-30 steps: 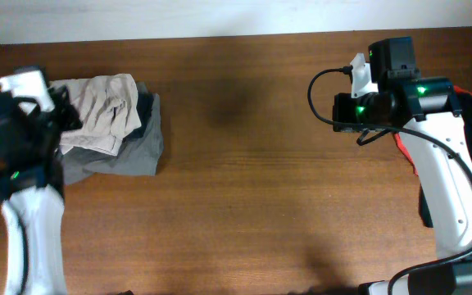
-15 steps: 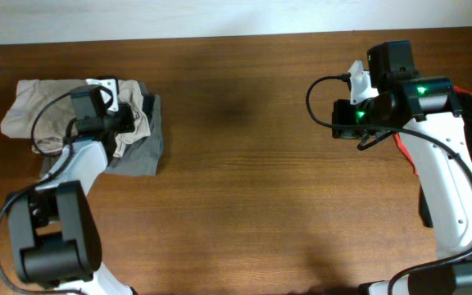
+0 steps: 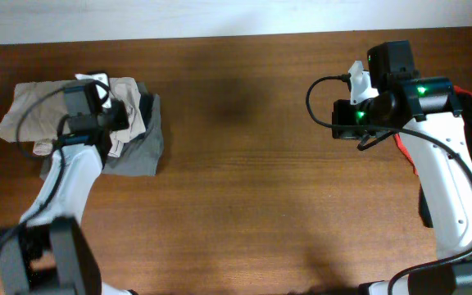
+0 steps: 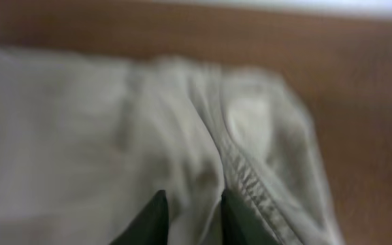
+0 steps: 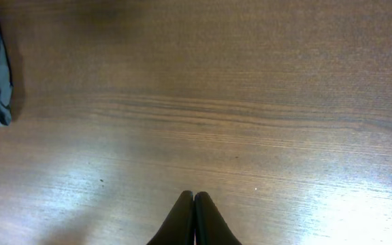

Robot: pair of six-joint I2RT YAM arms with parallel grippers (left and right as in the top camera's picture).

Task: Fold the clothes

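Shorts (image 3: 19,123), beige, long axis left-right, overlapping grey garment (image 3: 142,156)

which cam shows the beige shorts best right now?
Overhead: it shows the beige shorts nearly whole, lying on the grey garment at the left, though the left arm crosses them. Left wrist gives only a blurred close-up of their fabric and a seam. Right wrist shows none of them, just the grey garment's edge.
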